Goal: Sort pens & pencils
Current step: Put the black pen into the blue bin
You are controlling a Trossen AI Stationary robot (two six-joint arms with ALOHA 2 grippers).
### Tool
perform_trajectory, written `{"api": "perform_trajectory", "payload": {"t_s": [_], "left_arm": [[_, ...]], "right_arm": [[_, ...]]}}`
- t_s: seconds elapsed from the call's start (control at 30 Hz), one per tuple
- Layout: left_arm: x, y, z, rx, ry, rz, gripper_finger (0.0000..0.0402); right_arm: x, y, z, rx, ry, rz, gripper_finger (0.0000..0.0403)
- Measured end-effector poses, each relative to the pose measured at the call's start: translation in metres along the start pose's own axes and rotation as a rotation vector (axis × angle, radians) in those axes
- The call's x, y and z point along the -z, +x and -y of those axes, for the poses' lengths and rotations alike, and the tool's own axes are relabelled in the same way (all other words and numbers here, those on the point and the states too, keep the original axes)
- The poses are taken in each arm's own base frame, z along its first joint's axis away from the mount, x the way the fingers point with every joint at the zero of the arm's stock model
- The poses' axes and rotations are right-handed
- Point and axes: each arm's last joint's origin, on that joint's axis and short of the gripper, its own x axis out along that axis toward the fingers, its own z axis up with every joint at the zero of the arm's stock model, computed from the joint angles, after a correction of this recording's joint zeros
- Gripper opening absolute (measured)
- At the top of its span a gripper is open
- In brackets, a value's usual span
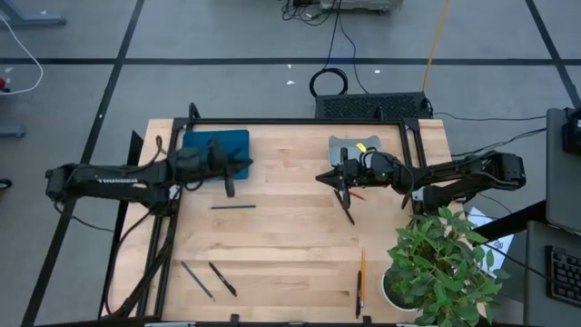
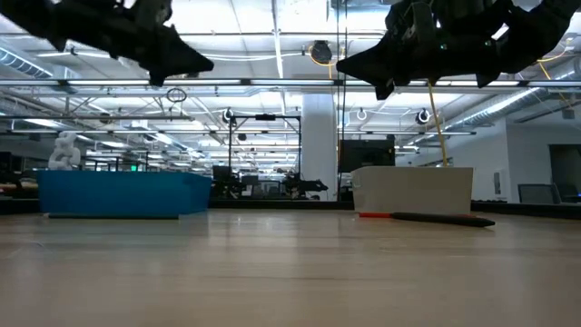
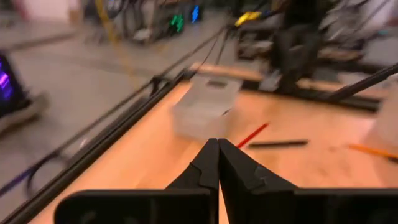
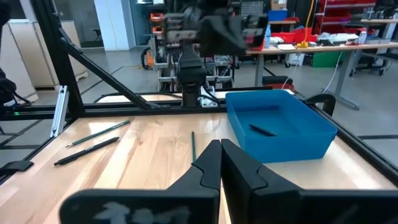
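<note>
Above mid-table, clear of edges: left gripper (image 1: 229, 188) and right gripper (image 1: 345, 198), both closed, empty.

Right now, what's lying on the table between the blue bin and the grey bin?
Only bare light wooden tabletop separates the blue plastic bin from the grey plastic bin, seen from the high view.

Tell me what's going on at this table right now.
Two robot arms are sorting pens and pencils into bins. The left end effector hangs shut and empty beside the blue bin, which already holds a dark pen. The right end effector, also shut and empty, hangs by the grey bin, above a red pencil and a dark pen on the table. More sticks lie loose: one mid-table, two near the front left, and an orange pencil by the plant.
</note>
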Motion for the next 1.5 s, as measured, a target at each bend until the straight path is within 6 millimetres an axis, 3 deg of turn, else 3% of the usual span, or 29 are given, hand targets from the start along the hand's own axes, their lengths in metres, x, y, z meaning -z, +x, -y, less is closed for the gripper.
{"api": "perform_trajectory", "payload": {"t_s": [0.23,0.9,1.0,1.2,1.4,1.5], "left_arm": [[0.030,-0.007,0.019,0.142,0.119,0.132,0.0006],[0.028,-0.009,0.023,0.151,0.106,0.144,0.0004],[0.030,-0.009,0.023,0.150,0.109,0.129,0.0006],[0.030,-0.009,0.022,0.137,0.113,0.128,0.0006],[0.030,-0.009,0.022,0.117,0.112,0.126,0.0003],[0.030,-0.009,0.022,0.116,0.112,0.126,0.0007]], "right_arm": [[-0.002,0.000,0.000,-0.004,-0.045,0.022,0.0000],[-0.001,0.000,0.000,-0.003,0.023,0.010,0.0000],[0.004,-0.003,-0.001,0.048,0.084,-0.093,0.0000],[0.016,-0.017,-0.010,0.291,0.123,-0.545,0.0000],[0.021,-0.023,-0.028,0.312,0.294,-0.692,0.0000],[0.030,-0.029,-0.032,0.416,0.380,-0.776,0.0000]]}}
